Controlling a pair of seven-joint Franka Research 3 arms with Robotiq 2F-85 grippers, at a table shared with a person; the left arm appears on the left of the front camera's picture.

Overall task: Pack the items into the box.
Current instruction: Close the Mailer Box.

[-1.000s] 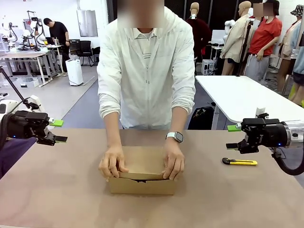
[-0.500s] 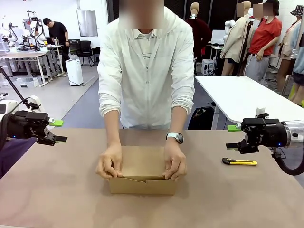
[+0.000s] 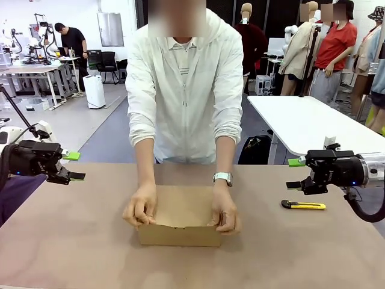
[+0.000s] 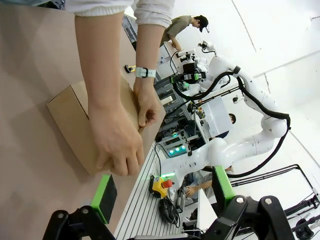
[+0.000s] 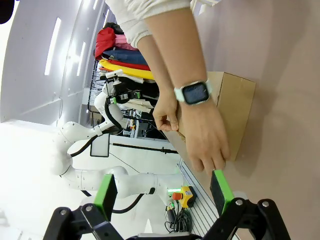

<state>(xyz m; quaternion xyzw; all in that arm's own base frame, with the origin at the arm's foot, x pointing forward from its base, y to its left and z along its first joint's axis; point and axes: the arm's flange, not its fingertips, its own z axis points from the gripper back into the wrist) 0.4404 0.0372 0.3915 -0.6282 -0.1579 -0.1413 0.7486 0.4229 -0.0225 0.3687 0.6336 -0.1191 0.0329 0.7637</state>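
The brown cardboard box (image 3: 179, 235) sits mid-table near the front edge with its flap lid lying flat on top. A person's hands (image 3: 142, 208) press the lid down at both front corners. The items are hidden from view. My left gripper (image 3: 73, 166) hovers open above the table's left side, well away from the box, nothing between its green pads. My right gripper (image 3: 293, 173) hovers open at the right, also empty. From the left wrist, the box (image 4: 70, 115) lies beyond my open left gripper (image 4: 164, 192); from the right wrist, the box (image 5: 240, 107) lies beyond my open right gripper (image 5: 163, 192).
A slim yellow-and-black utility knife (image 3: 304, 205) lies on the table at the right, just below my right gripper. The person stands at the far edge, leaning over the box. A white table (image 3: 301, 123) stands behind at the right.
The person has pushed the box's flap down from slightly raised to flat, closing the gap at the front edge. Both grippers have stayed still.
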